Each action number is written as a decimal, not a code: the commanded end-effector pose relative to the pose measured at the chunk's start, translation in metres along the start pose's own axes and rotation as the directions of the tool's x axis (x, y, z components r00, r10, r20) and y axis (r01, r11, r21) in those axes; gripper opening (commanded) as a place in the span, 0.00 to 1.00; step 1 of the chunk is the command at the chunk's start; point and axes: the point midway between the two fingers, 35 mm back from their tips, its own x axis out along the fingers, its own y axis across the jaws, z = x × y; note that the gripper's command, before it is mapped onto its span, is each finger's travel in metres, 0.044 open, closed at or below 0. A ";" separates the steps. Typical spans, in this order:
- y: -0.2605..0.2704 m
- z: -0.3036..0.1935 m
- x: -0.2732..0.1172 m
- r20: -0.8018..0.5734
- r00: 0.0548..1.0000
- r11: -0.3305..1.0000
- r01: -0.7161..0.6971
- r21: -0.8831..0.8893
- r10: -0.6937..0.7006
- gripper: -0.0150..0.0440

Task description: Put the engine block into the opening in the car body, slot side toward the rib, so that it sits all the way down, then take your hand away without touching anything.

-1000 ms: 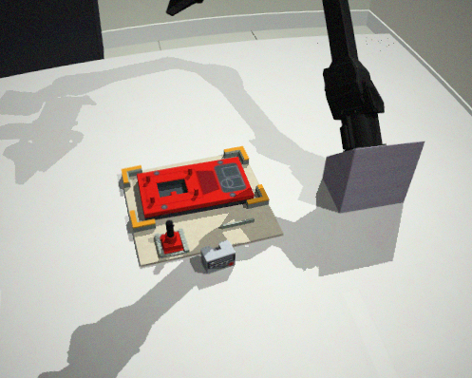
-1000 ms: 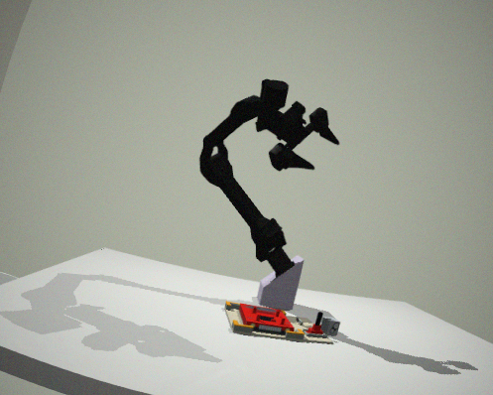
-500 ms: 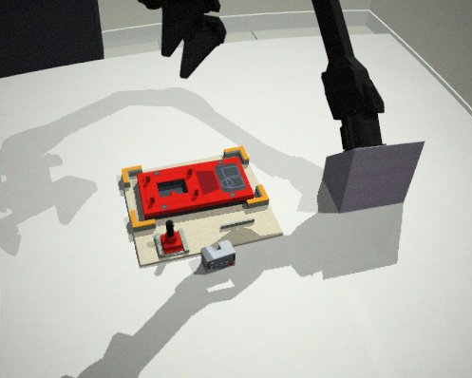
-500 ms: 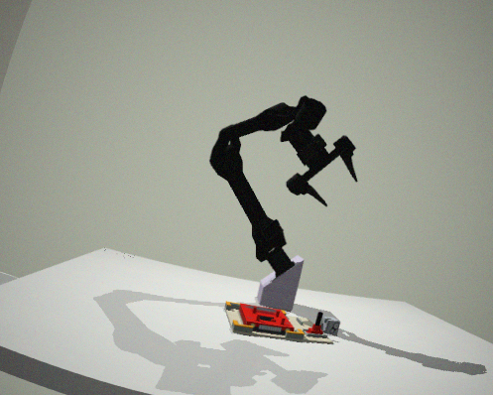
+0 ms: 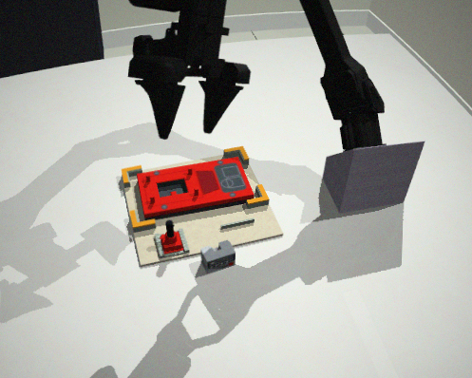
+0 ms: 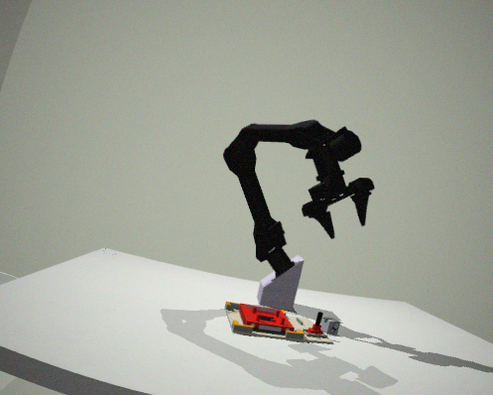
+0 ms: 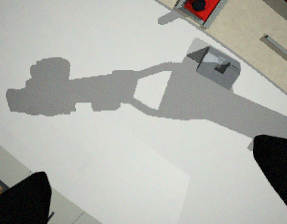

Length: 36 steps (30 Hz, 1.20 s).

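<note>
The grey engine block (image 5: 218, 257) (image 6: 332, 327) (image 7: 225, 76) sits on the table close beside the front edge of the beige board, its notch facing up. The red car body (image 5: 207, 196) (image 6: 251, 314) lies on the board between orange corner brackets. Its square opening is empty of any block; a small red bit shows inside, too small to make out as the rib. My gripper (image 5: 186, 135) (image 6: 348, 231) (image 7: 154, 165) is wide open and empty, high above the table. In the wrist view the block is up and right, between the finger directions.
The board (image 5: 264, 229) (image 7: 244, 35) also bears a red piece with a black lever (image 5: 172, 243) (image 6: 316, 329) (image 7: 206, 11) in a grey frame, and a thin grey bar (image 5: 237, 223) (image 7: 278, 48). The lever stands upright near the block. The arm's wedge base (image 5: 373, 176) (image 6: 283, 290) is beyond the board.
</note>
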 end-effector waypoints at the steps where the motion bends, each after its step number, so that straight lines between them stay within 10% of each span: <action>1: -0.008 -0.006 0.025 0.028 0.994 0.988 0.098 0.116 -0.102 1.00; 19: -0.054 -0.021 0.109 0.175 0.880 0.793 0.290 0.536 -0.441 1.00; 36: -0.081 -0.015 0.172 0.183 0.874 0.784 0.290 0.549 -0.451 1.00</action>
